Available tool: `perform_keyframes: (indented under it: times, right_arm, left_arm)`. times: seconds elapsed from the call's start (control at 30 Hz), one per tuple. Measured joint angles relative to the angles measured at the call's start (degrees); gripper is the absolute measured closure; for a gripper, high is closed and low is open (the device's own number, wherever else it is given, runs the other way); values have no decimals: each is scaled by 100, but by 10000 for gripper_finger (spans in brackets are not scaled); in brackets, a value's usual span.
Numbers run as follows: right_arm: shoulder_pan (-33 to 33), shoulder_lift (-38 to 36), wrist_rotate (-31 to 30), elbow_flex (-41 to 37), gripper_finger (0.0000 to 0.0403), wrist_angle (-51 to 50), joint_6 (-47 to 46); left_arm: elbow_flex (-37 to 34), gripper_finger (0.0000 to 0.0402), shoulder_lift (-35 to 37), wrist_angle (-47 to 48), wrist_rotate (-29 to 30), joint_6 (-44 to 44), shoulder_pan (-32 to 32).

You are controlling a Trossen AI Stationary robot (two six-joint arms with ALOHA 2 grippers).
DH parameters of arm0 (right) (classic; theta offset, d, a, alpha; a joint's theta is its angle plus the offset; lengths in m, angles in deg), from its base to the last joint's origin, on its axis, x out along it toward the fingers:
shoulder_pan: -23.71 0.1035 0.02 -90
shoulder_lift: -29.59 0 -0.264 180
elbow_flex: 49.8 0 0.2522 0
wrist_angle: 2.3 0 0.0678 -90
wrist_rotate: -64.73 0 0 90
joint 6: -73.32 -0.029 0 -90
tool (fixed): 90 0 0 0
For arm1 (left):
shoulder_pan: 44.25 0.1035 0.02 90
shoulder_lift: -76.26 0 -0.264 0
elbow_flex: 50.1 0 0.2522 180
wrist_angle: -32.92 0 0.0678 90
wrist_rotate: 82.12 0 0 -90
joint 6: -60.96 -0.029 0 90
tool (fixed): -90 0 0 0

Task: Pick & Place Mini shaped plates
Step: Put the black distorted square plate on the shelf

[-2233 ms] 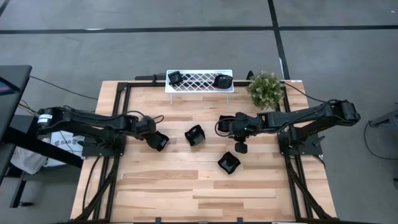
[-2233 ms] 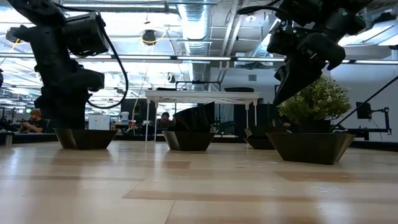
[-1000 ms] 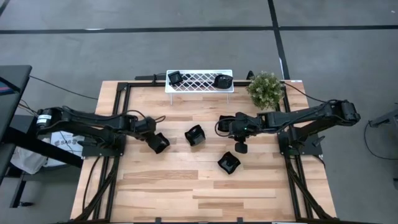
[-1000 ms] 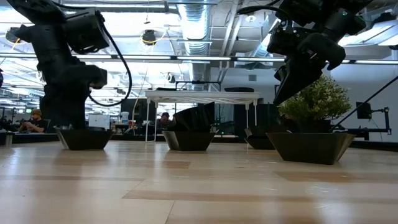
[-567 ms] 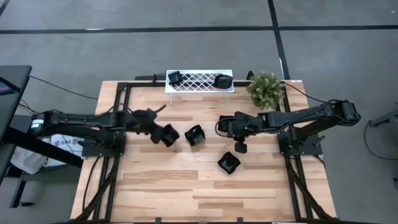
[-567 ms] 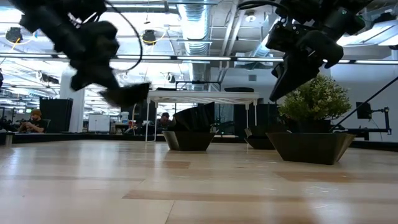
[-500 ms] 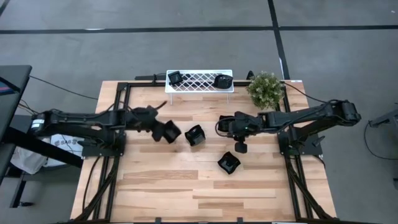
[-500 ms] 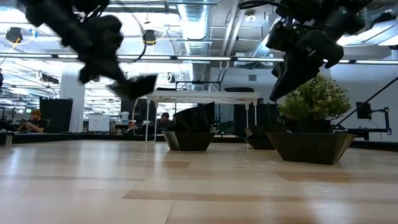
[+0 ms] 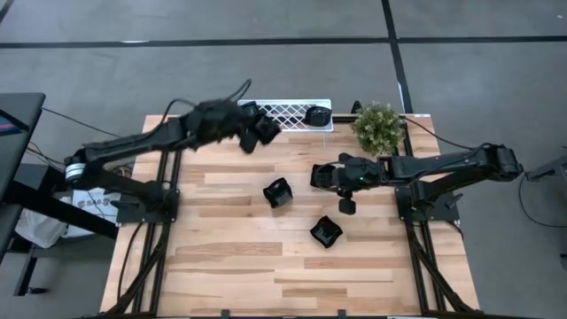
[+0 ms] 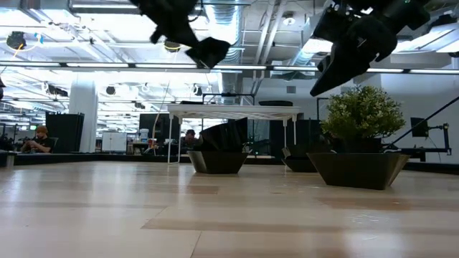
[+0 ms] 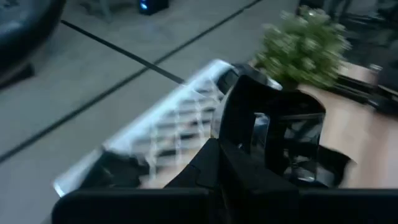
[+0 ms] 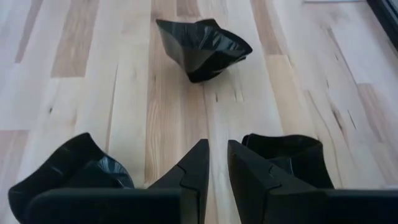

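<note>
Your light wood worktop [image 9: 266, 257] sits on grey floor, an open office behind. At its far edge: a white lattice rack [image 9: 285, 115] and a potted plant [image 9: 378, 127]. You have six mini shaped plates, I think: two on the rack, three on the worktop, one [image 9: 263, 131] clamped in the raised left claw [image 9: 252, 135] beside the rack. The right claw [image 12: 217, 163], fingers slightly parted and empty, hovers between two plates.

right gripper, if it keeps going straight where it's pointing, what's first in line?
Probably bare wooden table: the right gripper aims between two near black angular mini plates. Farther on, a third black plate sits roughly in line; depth unclear.
</note>
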Motion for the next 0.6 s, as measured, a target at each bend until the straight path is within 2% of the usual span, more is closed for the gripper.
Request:
perform_keyframes:
  times: [0.27, 0.6]
  right_arm:
    - [0, 22, 0, -2, 349, -102, -12]
    - [-4, 199, 0, -7, 349, -142, -61]
  left_arm:
    - [1157, 396, -1434, -258, -896, -507, 785]
    - [1380, 396, -2195, -297, -898, -257, 1297]
